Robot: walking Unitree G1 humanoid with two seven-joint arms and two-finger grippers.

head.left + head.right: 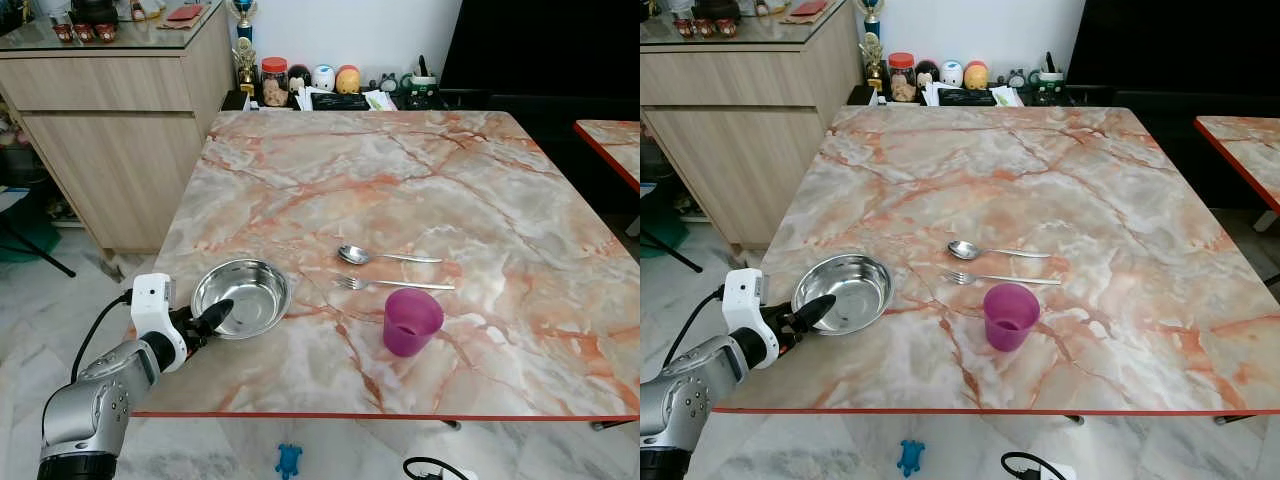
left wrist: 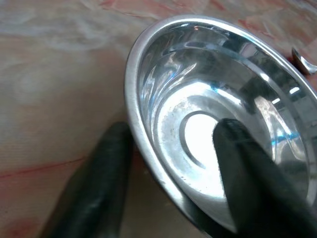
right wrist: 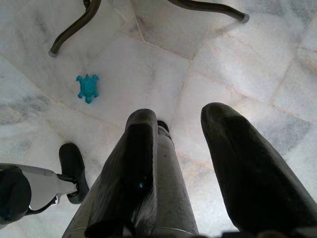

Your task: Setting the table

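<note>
A shiny steel bowl (image 1: 240, 297) sits upright near the front left corner of the marble table (image 1: 400, 180). My left gripper (image 1: 212, 317) is at the bowl's near rim. In the left wrist view its fingers straddle that rim (image 2: 133, 99), one fingertip (image 2: 233, 144) inside the bowl and the other outside on the tabletop, with a gap between them, so it is open. To the right of the bowl lie a spoon (image 1: 385, 257) and a fork (image 1: 395, 285), parallel to each other. A purple cup (image 1: 411, 322) stands just in front of them. My right gripper (image 3: 181, 119) hangs open over the floor.
A wooden cabinet (image 1: 110, 120) stands to the left of the table. Jars and small items (image 1: 330, 85) line a low shelf behind it. A second table's corner (image 1: 612, 140) is at the right. A blue turtle toy (image 3: 87, 87) lies on the marble floor by the table legs.
</note>
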